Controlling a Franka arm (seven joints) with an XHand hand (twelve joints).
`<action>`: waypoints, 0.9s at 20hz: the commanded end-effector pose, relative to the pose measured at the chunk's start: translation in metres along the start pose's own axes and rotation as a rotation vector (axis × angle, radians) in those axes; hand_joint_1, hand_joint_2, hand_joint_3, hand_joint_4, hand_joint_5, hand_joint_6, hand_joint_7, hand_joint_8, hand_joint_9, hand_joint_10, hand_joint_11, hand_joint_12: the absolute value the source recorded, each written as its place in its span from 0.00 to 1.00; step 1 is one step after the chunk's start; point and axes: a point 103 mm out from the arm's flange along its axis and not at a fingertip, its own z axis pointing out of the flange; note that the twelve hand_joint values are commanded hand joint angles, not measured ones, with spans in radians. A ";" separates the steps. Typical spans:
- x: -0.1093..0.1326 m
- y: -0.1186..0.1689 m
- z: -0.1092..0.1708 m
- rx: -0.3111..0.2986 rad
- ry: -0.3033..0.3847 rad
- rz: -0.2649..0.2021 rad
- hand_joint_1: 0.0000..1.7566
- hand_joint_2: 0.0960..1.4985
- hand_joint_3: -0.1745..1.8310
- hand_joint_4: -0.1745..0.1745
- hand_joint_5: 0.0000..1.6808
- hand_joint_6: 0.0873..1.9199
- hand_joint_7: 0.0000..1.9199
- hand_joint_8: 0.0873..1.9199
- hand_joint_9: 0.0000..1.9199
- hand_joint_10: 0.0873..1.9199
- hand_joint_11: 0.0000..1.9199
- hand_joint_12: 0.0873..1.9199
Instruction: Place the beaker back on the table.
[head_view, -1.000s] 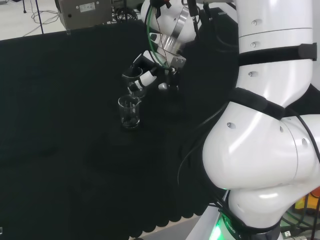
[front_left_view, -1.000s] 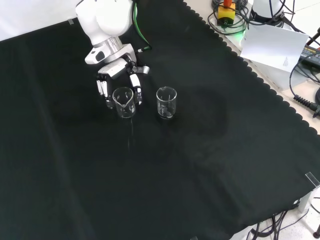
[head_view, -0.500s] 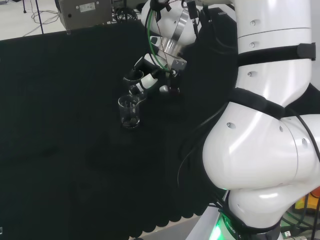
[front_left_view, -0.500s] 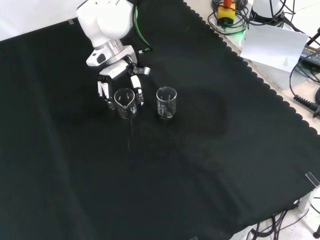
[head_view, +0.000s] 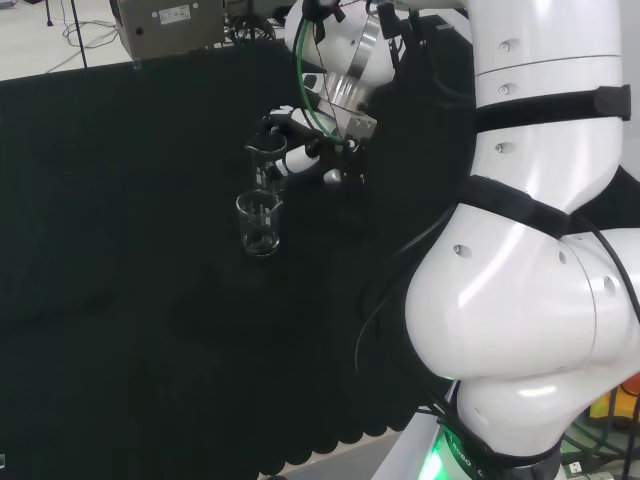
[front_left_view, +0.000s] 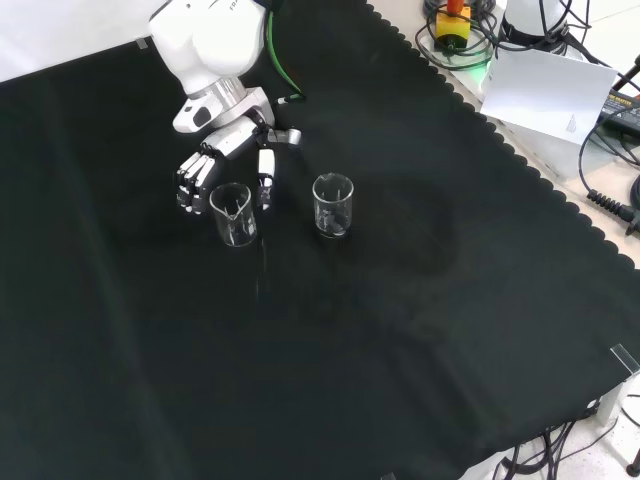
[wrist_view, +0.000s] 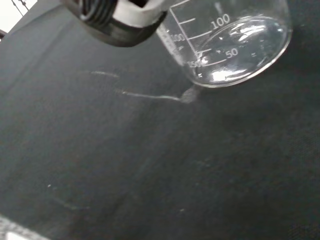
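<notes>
A: Going left to right in the front view, what comes first?

B: The hand (front_left_view: 205, 165). Its fingers (front_left_view: 188, 185) are spread and hang down behind the beaker (front_left_view: 231, 214), and one more finger (front_left_view: 265, 185) drops at the beaker's 1 o'clock. None of them curls round the glass, so I read the hand as open and holding nothing.

A: And where does the beaker lie from the hand?

B: At about 5 o'clock from the palm, just beside the fingertips. It stands upright on the cloth (front_left_view: 330, 340), long axis vertical, spout toward 6. Whether any fingertip touches the glass I can't tell; clear ware against black cloth is hard to judge here.

A: So the placing looks done?

B: I judge so. What's left turns on that one relation: the fingers flank the rim, so the hand should lift straight up and back toward 11 without clipping the beaker.

A: Further right?

B: A second beaker (front_left_view: 333, 206) at 3 o'clock from the first, well clear of the hand. In the head view the two sit one behind the other, the hand (head_view: 300, 152) beside the farther beaker (head_view: 266, 165).

A: Any writing?

B: The wrist view shows white graduation marks on the beaker (wrist_view: 235, 40) with the figures 50, 100 and 150. No brand can be made out.
</notes>
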 end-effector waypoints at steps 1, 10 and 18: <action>0.028 -0.007 0.002 0.053 -0.064 0.015 0.52 0.47 0.14 0.37 0.20 0.10 0.00 0.26 0.22 0.00 0.00 0.65; 0.061 -0.038 -0.057 -0.037 -0.116 0.025 0.48 0.45 0.15 0.34 0.18 0.05 0.00 0.16 0.18 0.00 0.00 0.60; 0.089 -0.110 -0.107 -0.056 -0.172 0.103 0.45 0.45 0.16 0.32 0.17 0.01 0.00 0.14 0.17 0.00 0.00 0.58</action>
